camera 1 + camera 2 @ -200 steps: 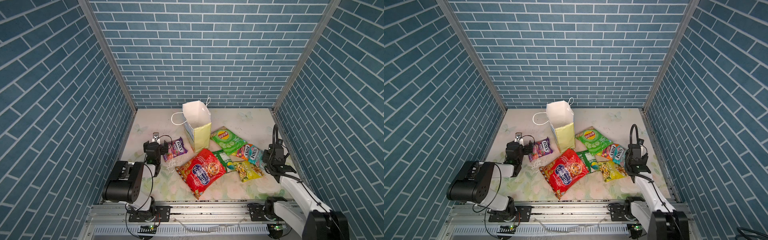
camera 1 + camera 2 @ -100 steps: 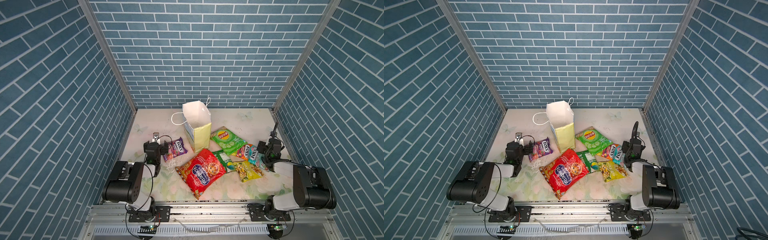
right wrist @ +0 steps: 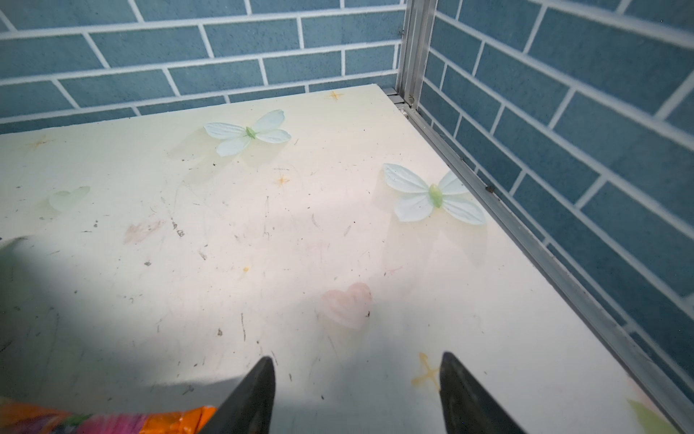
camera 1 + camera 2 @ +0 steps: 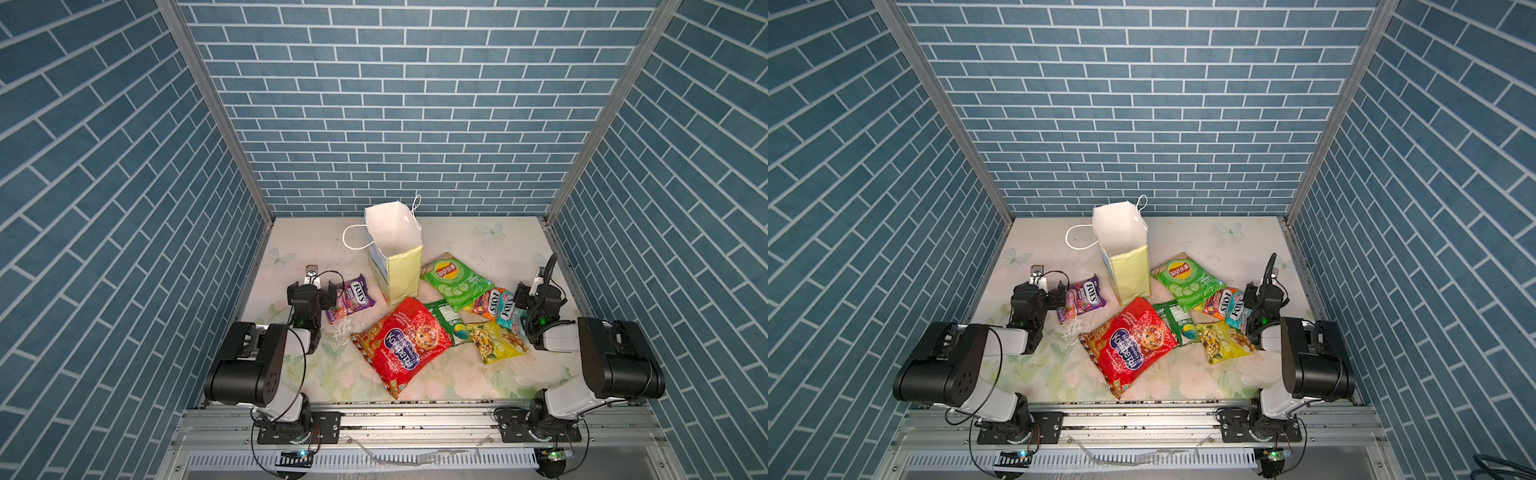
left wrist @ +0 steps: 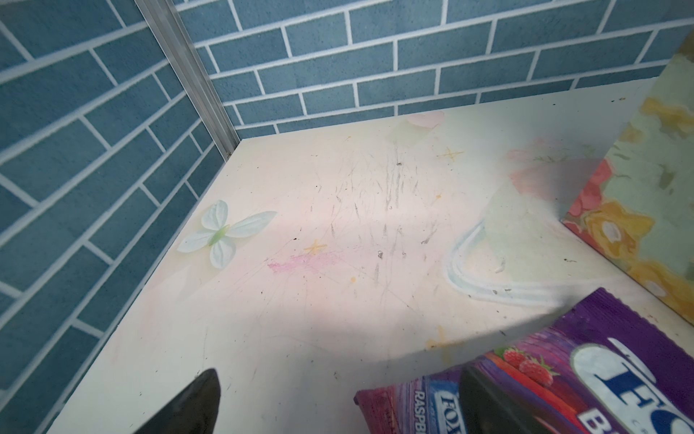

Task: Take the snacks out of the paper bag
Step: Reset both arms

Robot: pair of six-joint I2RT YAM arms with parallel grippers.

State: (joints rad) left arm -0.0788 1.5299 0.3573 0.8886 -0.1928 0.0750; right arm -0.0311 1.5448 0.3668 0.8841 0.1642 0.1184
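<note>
Paper bag stands upright on the desk, with snacks scattered beside it. Left tool is spread wide beside the purple Fox's packet; right tool is spread and empty.

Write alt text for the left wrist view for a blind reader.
A glossy purple Fox's candy packet lies on the pale floral table near the printed wide side of the upright paper bag. The open left gripper frames bare table with two dark fingers, one overlapping the packet's edge; blue brick walls behind.
</note>
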